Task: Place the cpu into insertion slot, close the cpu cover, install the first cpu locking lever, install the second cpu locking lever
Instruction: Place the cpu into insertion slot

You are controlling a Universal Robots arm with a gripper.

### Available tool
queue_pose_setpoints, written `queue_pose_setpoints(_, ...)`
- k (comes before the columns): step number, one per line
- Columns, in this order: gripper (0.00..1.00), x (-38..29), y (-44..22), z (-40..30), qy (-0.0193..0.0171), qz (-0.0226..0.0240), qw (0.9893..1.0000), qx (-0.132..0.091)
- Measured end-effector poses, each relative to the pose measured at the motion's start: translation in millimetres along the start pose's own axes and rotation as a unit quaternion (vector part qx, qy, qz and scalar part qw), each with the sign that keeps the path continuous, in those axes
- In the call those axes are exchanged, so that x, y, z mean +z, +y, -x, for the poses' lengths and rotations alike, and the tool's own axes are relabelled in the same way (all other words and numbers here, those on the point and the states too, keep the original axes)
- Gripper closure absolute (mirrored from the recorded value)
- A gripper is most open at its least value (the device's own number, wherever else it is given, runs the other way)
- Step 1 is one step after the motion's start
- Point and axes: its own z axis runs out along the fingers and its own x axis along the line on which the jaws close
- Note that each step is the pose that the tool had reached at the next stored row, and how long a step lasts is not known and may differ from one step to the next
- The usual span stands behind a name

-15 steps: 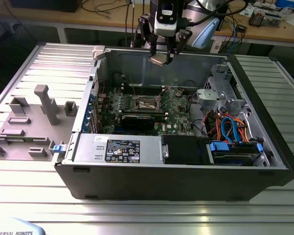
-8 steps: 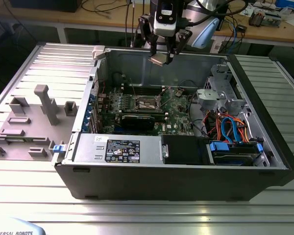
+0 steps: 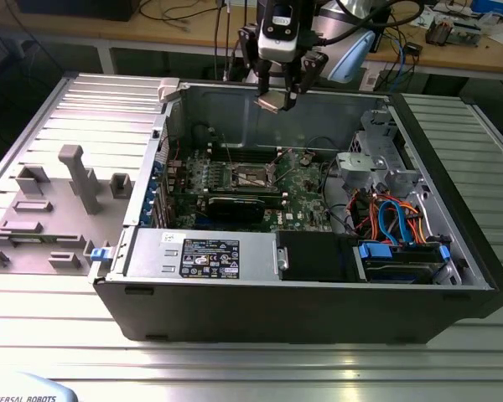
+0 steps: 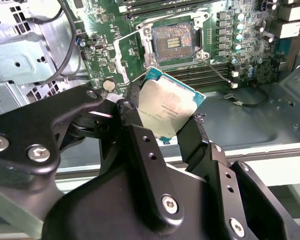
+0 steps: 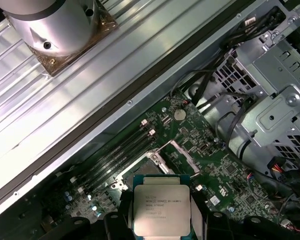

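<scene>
My gripper (image 3: 277, 95) hangs above the back wall of the open computer case, shut on the cpu (image 3: 268, 102). In both wrist views the cpu (image 4: 166, 107) (image 5: 161, 210) is a flat square chip with a silver-tan top, pinched at two opposite edges by the black fingers (image 4: 132, 100). It is tilted in the grip. The insertion slot (image 4: 172, 42) (image 3: 250, 176) lies open on the green motherboard, well below the chip, its dark centre bare. The cpu cover (image 4: 122, 47) (image 5: 184, 152) stands swung up beside the slot. A thin wire lever (image 4: 210, 56) sticks out at the slot's other side.
Long memory slots (image 4: 210, 75) run beside the socket. A black expansion card (image 3: 239, 208) lies in front of it, and the power supply (image 3: 201, 251) sits along the case front. A metal drive cage (image 3: 377, 163) with coloured cables (image 3: 394, 218) is on the exterior view's right. A grey fixture (image 3: 75, 180) stands outside the case.
</scene>
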Motion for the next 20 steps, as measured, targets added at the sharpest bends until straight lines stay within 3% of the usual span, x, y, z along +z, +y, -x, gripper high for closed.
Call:
queue_pose_setpoints(8,0.46,0.0,0.0,0.0,-0.0004,0.0001,1.0,0.004)
queue_pose_setpoints(12,0.46,0.3,0.1,0.1,-0.0032,0.0003,0.9994,0.035)
queue_pose_setpoints(16,0.46,0.6,0.0,0.1,-0.0056,0.0007,0.9981,0.062)
queue_pose_setpoints(20,0.46,0.7,0.1,0.1,-0.006,0.0008,0.9977,0.068)
